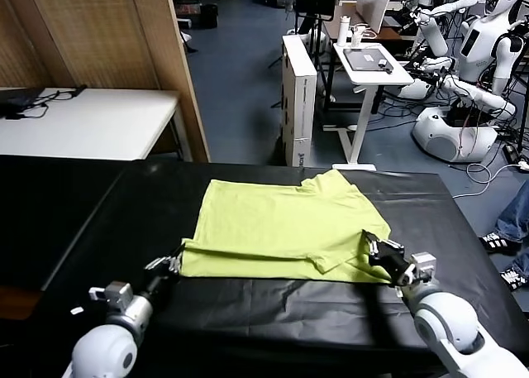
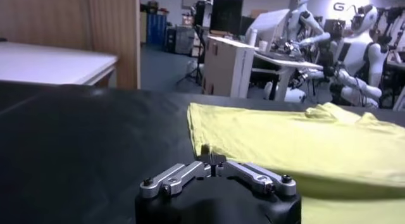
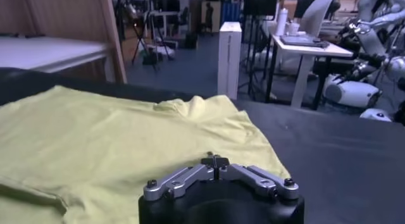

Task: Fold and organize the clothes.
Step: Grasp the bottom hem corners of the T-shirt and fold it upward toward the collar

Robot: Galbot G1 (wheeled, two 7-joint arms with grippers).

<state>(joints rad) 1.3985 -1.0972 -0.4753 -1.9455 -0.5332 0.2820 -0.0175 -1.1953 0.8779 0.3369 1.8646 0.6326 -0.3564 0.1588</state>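
Observation:
The lime-green T-shirt (image 1: 277, 225) lies sideways on the black table (image 1: 248, 312), its near side held up by both grippers, with its sleeves toward the right. My left gripper (image 1: 173, 264) is shut at the shirt's near-left corner. A small tuft of cloth (image 2: 205, 148) stands up right at its closed tips. My right gripper (image 1: 372, 247) is shut at the near-right edge by the near sleeve (image 1: 339, 266). Its closed tips (image 3: 215, 161) hold the green cloth (image 3: 114, 136) up. The shirt's white print does not show.
A white table (image 1: 91, 122) stands at the back left beside a wooden partition (image 1: 165, 55). Beyond the black table's far edge are a white box (image 1: 299, 97), a small white stand (image 1: 372, 68) and other robots (image 1: 471, 55). Someone's shoes (image 1: 500, 246) are at the far right.

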